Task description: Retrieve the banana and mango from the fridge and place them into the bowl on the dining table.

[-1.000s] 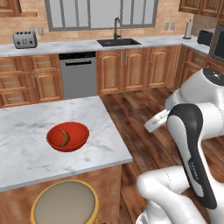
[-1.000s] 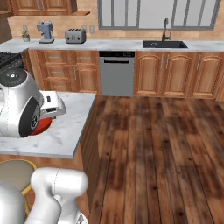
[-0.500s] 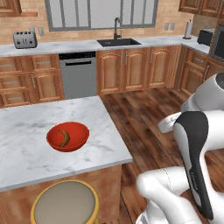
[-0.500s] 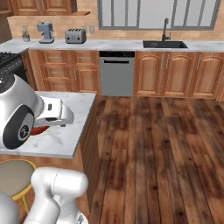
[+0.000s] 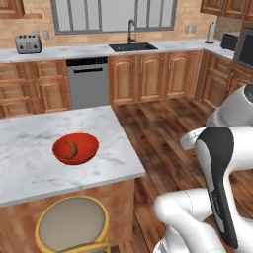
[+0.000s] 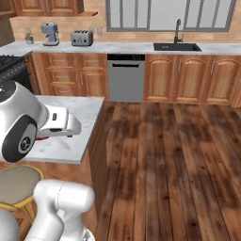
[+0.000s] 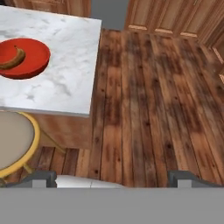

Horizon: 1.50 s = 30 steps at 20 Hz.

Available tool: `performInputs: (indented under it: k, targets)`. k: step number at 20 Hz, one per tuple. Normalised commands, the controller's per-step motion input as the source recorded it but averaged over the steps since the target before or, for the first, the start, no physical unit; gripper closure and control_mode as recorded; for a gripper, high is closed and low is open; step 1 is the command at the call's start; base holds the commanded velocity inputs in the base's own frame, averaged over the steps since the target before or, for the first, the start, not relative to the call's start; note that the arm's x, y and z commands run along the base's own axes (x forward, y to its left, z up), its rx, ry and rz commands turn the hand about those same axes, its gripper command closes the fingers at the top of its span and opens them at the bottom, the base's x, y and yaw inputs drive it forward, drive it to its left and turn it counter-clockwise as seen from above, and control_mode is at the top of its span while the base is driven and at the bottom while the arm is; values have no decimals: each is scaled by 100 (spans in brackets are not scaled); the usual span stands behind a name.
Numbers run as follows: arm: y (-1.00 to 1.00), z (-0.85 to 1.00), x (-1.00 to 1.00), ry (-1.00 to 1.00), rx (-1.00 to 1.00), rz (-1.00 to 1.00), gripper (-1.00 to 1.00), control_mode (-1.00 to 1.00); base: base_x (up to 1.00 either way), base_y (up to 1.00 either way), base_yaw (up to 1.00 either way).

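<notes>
Nearest to us, a round stool (image 5: 73, 228) with a grey seat and yellow rim stands tucked against the wooden base of the dining table (image 5: 29, 143); in the hand view the same stool (image 7: 13, 142) sits below the marble edge. We see the table's white-grey marble top (image 7: 65, 78) as a wide slab, with dark plank flooring (image 6: 174, 155) running beside it toward the far wall.

On the marble, well in from the edges, rests the bowl (image 5: 75, 147), round, shallow and red-orange. Inside it lies the banana (image 5: 72, 149), small, curved, mostly brown; from the hand view the banana (image 7: 12, 58) lies across the bowl (image 7: 30, 54), touching its floor.

Our arm (image 5: 220, 173) rises at the lower right of the left base view, its white links folded beside the table, over the floor rather than the marble. The gripper (image 7: 113, 178) hangs above the planks, apart from the bowl, its two dark tips spread wide with nothing between them.

Farther off, a wall counter carries a black sink (image 5: 133, 47) with a tap, a steel dishwasher (image 5: 88, 83) set among wooden cabinets, a toaster (image 5: 28, 44), and a coffee machine (image 6: 49, 34). Windows (image 5: 113, 14) span the brick wall above.
</notes>
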Motion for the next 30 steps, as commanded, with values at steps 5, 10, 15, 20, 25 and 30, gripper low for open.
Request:
performInputs:
  k: [5, 10, 15, 20, 25, 30]
  targets:
    - [0, 0, 0, 0, 0, 0, -100, 100, -94, -51, -6]
    - [0, 0, 0, 0, 0, 0, -100, 100, -33, -52, -30]
    - [0, 0, 0, 0, 0, 0, -100, 100, 15, -33, -45]
    - [0, 0, 0, 0, 0, 0, -100, 100, 53, -19, -42]
    - [0, 0, 0, 0, 0, 0, -100, 100, 59, -13, -37]
    - [0, 0, 0, 0, 0, 0, -100, 100, 63, -6, -36]
